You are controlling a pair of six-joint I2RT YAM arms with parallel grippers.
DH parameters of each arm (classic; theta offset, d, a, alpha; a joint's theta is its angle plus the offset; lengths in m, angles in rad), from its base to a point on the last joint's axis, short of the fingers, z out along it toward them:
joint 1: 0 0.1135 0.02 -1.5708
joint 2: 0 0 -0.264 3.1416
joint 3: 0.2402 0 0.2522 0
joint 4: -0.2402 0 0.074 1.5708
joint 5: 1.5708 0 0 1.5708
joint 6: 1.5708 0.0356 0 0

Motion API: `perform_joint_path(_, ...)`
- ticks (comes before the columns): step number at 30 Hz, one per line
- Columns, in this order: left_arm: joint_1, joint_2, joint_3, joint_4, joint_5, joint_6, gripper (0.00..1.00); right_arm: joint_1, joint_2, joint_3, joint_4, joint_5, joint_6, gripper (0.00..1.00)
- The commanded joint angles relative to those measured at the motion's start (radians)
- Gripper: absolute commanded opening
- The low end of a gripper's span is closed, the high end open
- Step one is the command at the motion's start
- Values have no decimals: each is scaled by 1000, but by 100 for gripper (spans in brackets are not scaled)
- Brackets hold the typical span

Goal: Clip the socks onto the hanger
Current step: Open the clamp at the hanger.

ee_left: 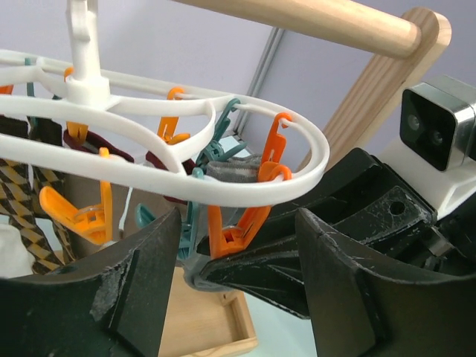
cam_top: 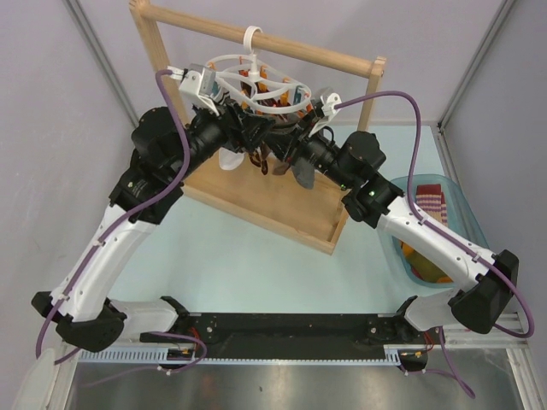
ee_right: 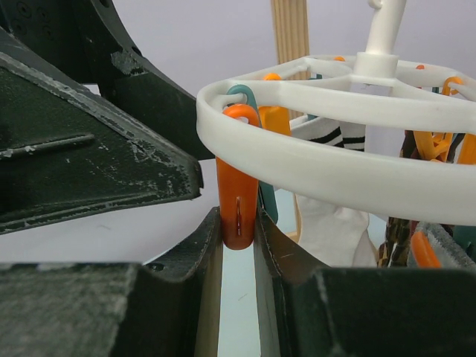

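Note:
The white hanger [cam_top: 253, 85] hangs by its hook from the wooden rack's bar. A white sock [cam_top: 229, 160], a brown argyle sock [cam_top: 265, 162] and a grey sock [cam_top: 301, 175] hang under it. My right gripper [ee_right: 238, 223] is shut on the lower end of an orange clip [ee_right: 238, 201] on the hanger's ring [ee_right: 312, 167]. My left gripper [ee_left: 238, 245] is open, its fingers [ee_left: 126, 290] apart on either side of that clip [ee_left: 242, 227] and the right gripper's fingers. Grey fabric [ee_left: 192, 274] shows just below the clip. Both grippers meet under the hanger [cam_top: 269, 135].
The wooden rack frame [cam_top: 282, 201] stands on its tray base at the table's middle back. A teal basket [cam_top: 461, 218] with more socks sits at the right, beside my right arm. Other orange and teal clips [ee_left: 82, 216] hang from the rings.

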Motion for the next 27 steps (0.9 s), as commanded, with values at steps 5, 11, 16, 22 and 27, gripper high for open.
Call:
perform_joint_path(5,-51,24,92,-30,-91,108,60,-1,-19,48,23,6,15,0)
perform_joint_path(11,-71,39,114,-49,-133,111,57,1,-19,48,26,5,15,0)
perform_joint_path(16,-75,67,139,-81,-162,111,57,2,-22,48,25,5,11,0)
perform_joint_path(22,-87,81,155,-89,-156,110,57,4,-21,46,23,5,8,0)
perform_joint_path(27,-101,94,175,-87,-150,113,57,7,-19,46,26,3,11,0)
